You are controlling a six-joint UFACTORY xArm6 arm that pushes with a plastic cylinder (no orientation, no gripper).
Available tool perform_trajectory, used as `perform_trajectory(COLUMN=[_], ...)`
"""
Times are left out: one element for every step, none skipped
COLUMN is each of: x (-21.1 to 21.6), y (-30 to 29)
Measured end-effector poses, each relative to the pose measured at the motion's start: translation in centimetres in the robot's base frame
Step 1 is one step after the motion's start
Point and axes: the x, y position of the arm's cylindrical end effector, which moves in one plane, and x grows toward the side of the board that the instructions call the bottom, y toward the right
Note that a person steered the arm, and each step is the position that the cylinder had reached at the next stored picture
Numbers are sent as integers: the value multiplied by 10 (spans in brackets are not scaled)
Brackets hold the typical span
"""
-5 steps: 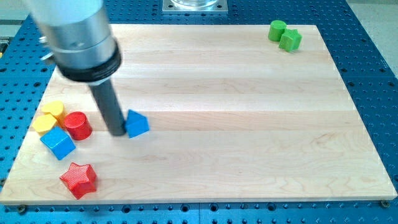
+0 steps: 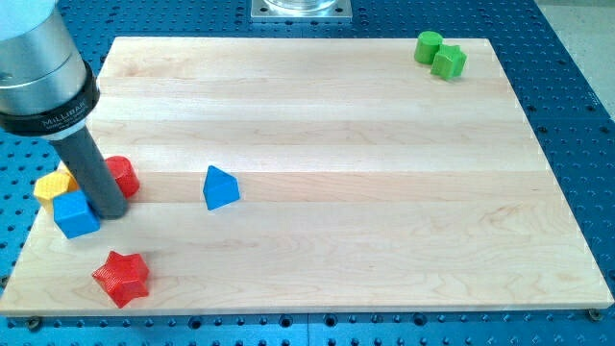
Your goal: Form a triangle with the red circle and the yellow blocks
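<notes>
My tip wedged between red circle, blue cube; no pincer fitted; shove risks scattering yellow block off tabletop

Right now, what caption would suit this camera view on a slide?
My tip sits between the red circle and blue cube, the yellow block at their left.

My tip sits down at the board's nine o'clock edge, touching the blue cube and partly covering the red circle. A yellow block peeks out at the cube's eleven o'clock. The blue triangle stands apart at three o'clock of the tip, the red star at six.
</notes>
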Motion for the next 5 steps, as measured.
perform_trajectory(x=[-29, -83, -115, -100, -78], y=[-4, 8, -7, -39, -87])
